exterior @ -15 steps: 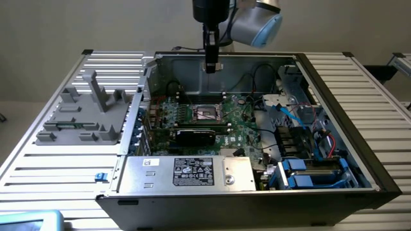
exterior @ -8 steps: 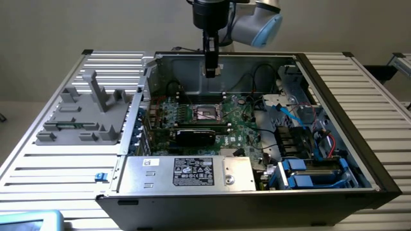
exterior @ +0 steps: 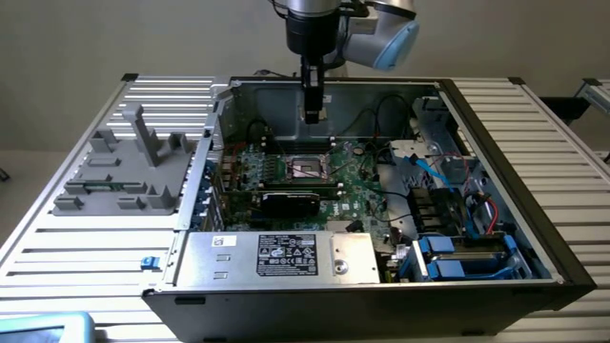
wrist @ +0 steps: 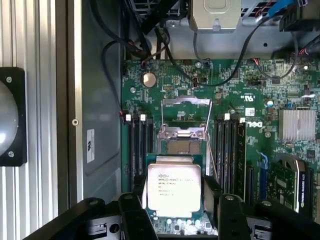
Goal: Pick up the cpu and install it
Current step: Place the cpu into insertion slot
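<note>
The arm is cut off at the top edge of the exterior view, and there the cpu under it is too small to make out. In the wrist view the cpu's (wrist: 173,180) lower edge is hidden behind the claw's dark body, and the print on its silver top is too fine to read. The cpu also covers part of the socket (wrist: 181,145) below it, whose metal flap stands raised. The memory slots flanking the socket are clear to see

One cpu, one socket, one open computer case (exterior: 496,143) on the slatted bench (exterior: 86,250). One silver box with a black label (exterior: 276,257) lies along the case's near side, with two blue drive holders (exterior: 443,257) towards the exterior view's right. One grey moulded tray (exterior: 124,171) sits on the bench at the exterior view's left. One round battery (wrist: 148,79) is on the green board

The claw (wrist: 176,215) is partly open, its two fingers (wrist: 135,210) pressed against opposite edges of the cpu. It holds the cpu flat, above the board, just short of the open socket. In the exterior view the claw (exterior: 313,108) hangs over the case's far side, above the socket (exterior: 307,168)
</note>
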{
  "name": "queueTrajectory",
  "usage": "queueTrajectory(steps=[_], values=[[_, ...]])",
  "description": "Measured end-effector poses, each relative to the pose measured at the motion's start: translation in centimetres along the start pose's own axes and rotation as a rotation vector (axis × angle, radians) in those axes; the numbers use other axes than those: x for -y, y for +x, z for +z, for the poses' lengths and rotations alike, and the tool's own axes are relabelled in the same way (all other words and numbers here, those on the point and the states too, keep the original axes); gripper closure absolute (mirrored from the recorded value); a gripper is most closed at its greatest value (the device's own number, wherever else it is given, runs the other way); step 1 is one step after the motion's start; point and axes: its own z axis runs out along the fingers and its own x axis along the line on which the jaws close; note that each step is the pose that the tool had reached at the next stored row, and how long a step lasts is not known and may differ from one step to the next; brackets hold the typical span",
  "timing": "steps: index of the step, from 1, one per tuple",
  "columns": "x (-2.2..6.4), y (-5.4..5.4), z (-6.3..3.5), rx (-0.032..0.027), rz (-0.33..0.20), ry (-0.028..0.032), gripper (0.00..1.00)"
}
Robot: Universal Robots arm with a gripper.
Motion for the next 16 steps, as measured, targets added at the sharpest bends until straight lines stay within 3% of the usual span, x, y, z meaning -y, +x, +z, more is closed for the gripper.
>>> queueTrajectory(steps=[9,16], values=[[0.06,-1.2,1.59,-0.0057,0.0,-0.0006,0.46],[0.13,-1.5,2.85,-0.0064,0.0,-0.0006,0.46]])
